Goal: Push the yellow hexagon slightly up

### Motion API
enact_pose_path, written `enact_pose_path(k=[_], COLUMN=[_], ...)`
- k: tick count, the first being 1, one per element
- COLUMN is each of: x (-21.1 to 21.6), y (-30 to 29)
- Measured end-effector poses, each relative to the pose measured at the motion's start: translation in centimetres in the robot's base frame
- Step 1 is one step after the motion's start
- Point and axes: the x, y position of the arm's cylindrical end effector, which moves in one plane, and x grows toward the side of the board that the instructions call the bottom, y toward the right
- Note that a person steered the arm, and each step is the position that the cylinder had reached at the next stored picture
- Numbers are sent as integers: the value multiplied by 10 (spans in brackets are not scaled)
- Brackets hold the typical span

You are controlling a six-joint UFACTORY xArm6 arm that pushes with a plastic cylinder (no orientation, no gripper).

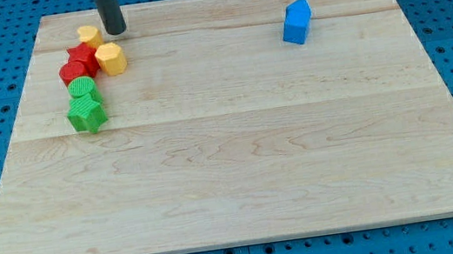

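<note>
The yellow hexagon [111,59] lies near the top left of the wooden board [237,143]. My tip [116,31] stands just above it in the view, a small gap apart, and right beside a second yellow block, heart-shaped, at its left. A red star [82,56] touches the hexagon's left side, and a red round block [73,73] touches the star.
A green round block [81,90] and a green star [87,115] sit below the red blocks. Two blue blocks, one a triangle, stand together at the top right. The board's top edge is close above my tip.
</note>
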Motion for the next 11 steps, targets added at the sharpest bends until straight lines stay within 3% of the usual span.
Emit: enact_pose_path(k=[1,2,3,4,6,10,11], x=[9,69,117,118,111,23,8], y=[57,120,111,59,15,23,50])
